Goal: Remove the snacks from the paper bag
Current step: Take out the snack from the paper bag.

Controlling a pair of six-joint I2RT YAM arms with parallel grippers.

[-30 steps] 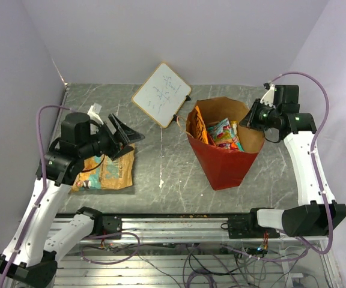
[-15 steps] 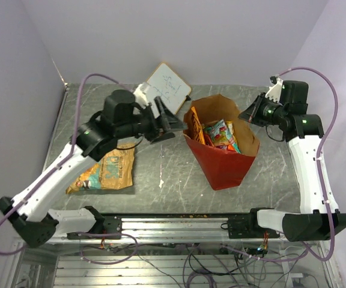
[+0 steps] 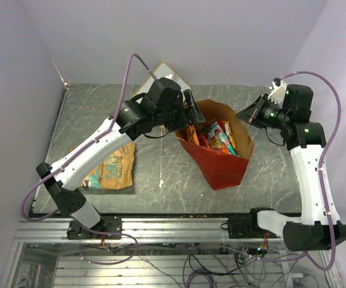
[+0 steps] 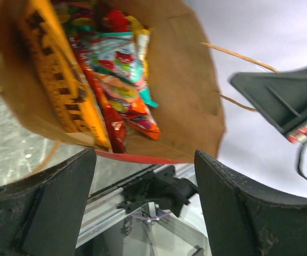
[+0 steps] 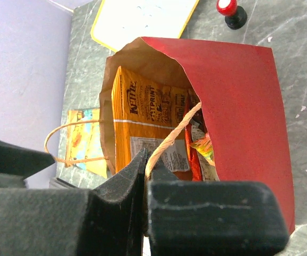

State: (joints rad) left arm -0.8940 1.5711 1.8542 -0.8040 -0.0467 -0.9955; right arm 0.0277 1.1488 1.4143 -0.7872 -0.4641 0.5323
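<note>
Top external view has a metal rail (image 3: 179, 225) along the near edge of one grey marbled table (image 3: 161, 162) enclosed by lavender walls (image 3: 221, 36), with a single orange-and-teal snack packet (image 3: 110, 171) lying flat on the near left. Right of centre sits one red paper bag (image 3: 224, 165) with at least three more snacks (image 3: 218, 135) upright inside it; the left gripper (image 3: 191, 113) is spread wide at its left rim and the right gripper (image 5: 145, 159) is pinched on one twisted handle (image 5: 170, 137). Farther back lie one whiteboard (image 5: 143, 18) and one red-capped object (image 5: 228, 8).
</note>
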